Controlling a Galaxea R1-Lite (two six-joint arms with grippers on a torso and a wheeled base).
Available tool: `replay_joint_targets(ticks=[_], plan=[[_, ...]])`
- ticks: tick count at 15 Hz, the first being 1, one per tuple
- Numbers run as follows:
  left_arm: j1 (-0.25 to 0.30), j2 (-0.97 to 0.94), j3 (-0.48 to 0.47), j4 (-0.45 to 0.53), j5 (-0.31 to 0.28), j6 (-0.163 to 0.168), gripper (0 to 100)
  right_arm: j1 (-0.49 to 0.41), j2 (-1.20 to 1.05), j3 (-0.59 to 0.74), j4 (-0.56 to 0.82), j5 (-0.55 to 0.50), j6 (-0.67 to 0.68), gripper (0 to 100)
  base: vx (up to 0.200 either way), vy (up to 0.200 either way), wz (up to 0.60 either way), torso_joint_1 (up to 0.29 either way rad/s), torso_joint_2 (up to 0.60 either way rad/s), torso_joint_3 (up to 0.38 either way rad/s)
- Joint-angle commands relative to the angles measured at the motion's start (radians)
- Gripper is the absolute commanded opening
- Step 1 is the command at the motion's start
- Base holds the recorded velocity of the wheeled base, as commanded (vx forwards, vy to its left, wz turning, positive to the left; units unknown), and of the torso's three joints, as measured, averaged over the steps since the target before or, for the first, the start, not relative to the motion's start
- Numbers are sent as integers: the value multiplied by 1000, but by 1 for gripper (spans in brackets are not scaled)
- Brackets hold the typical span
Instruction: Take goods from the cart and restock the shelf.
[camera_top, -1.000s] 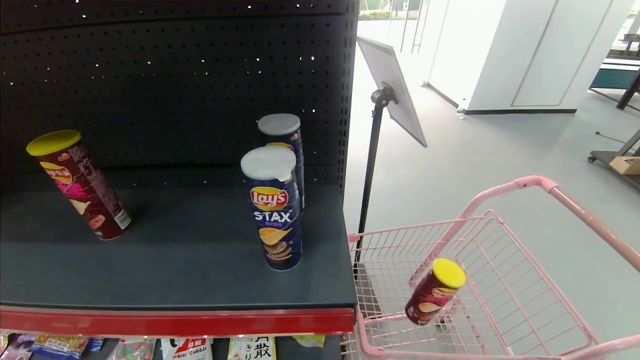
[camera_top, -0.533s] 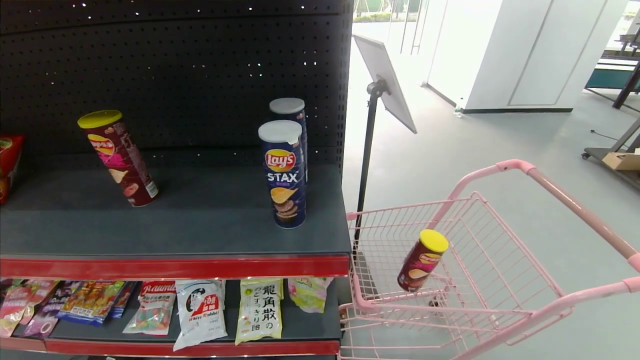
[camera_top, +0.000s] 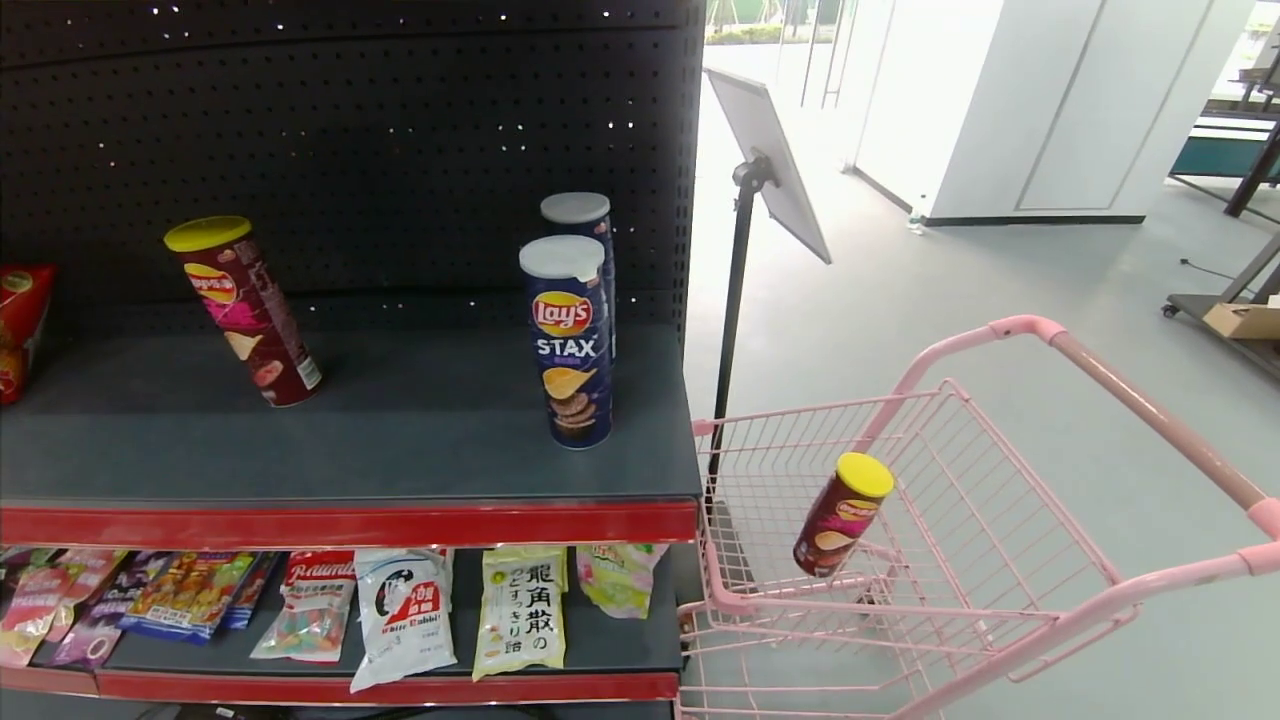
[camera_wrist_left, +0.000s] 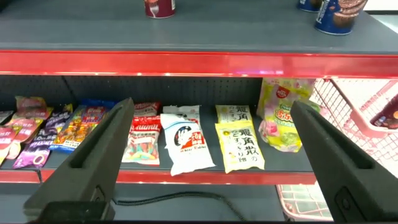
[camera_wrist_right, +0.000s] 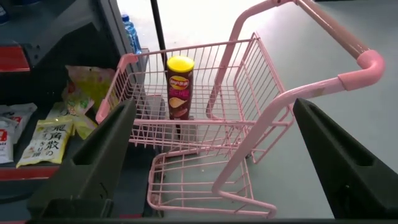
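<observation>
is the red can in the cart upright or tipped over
Upright: in the right wrist view the can stands on its base on the floor of the cart, yellow end up.

Pink wire cart (camera_top: 1022, 325); yellow-lidded maroon can (camera_top: 838, 520); grey-lidded navy cans (camera_top: 568, 345); dark shelf (camera_top: 400, 420), red edge.

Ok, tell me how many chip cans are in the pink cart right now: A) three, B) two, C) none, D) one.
D: the yellow-lidded maroon can is the one can standing inside the pink cart, and the right wrist view shows the same.
</observation>
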Motion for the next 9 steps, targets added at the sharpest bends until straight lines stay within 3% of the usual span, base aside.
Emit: replay_joint_targets(ticks=[1, 9], plan=[[-1, 0, 0, 0, 0, 0, 100, 0, 1, 0, -1, 0, 0, 100, 0, 0, 0, 0, 0, 0], [1, 0, 0, 0, 0, 1, 100, 0, 1, 0, -1, 0, 0, 100, 0, 0, 0, 0, 0, 0]])
